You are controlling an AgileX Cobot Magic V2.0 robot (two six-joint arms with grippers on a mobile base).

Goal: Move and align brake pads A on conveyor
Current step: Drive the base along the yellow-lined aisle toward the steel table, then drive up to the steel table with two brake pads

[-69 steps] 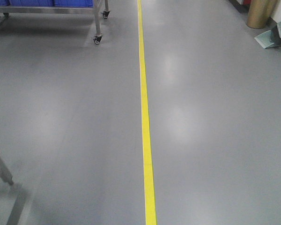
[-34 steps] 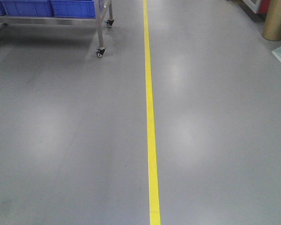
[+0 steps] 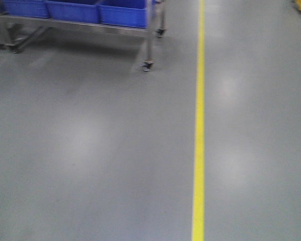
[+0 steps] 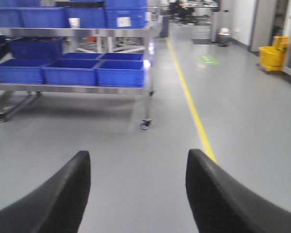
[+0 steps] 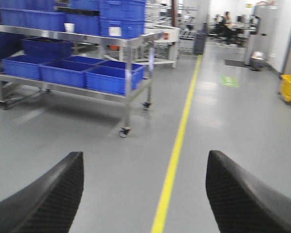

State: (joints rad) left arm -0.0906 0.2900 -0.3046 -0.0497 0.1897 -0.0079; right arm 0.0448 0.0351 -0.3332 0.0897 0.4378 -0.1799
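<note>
I can read no text, number or brand in any view. On the steel rack (image 4: 149, 73), two white labels (image 4: 123, 22) sit on the fronts of the blue bins (image 4: 92, 17) on the upper shelf. Their print is too blurred for me to make out. A green floor sign (image 4: 208, 59) lies beyond the rack, just right of the yellow line (image 4: 194, 111). Any lettering on it is too small to tell. The right wrist view shows the same labels and sign, equally illegible.
</note>
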